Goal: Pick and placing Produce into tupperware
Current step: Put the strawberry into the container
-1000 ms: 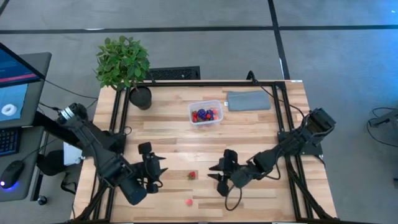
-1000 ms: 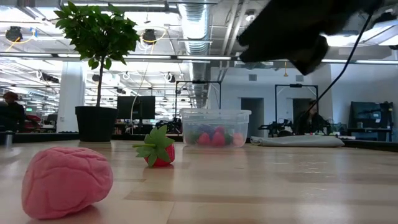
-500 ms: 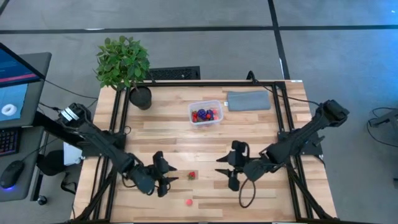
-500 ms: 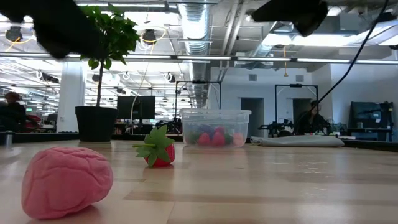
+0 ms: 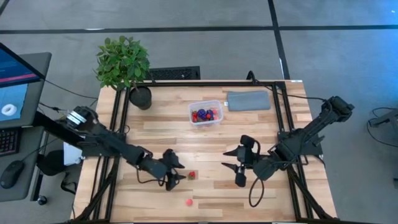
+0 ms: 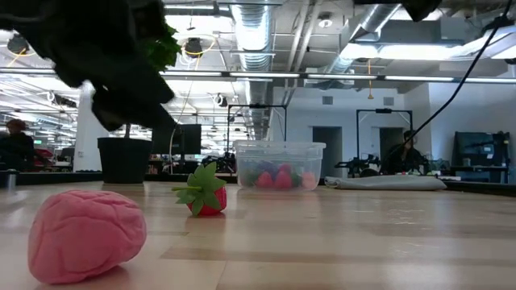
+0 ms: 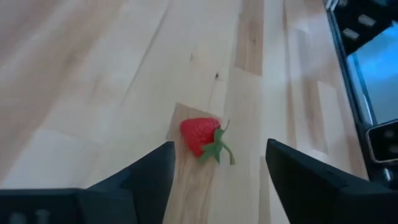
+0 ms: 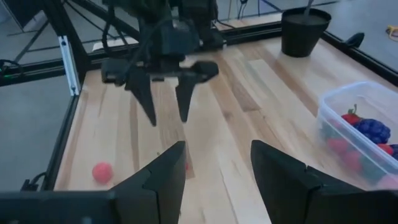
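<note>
Bright even overhead light; soft shadows; wrist views blurred.

No legible txt, labels, brands, nos. or signs in any view; nothing readable on table items or bkgd.

A small clear tupperware (image 5: 206, 114) with rounded corners sits open near the table's far edge, holding red, pink and dark purple toy produce. A red strawberry (image 5: 192, 175) with a green top lies on its side mid-table. A pink round piece (image 5: 189, 201) rests near the front edge.
</note>
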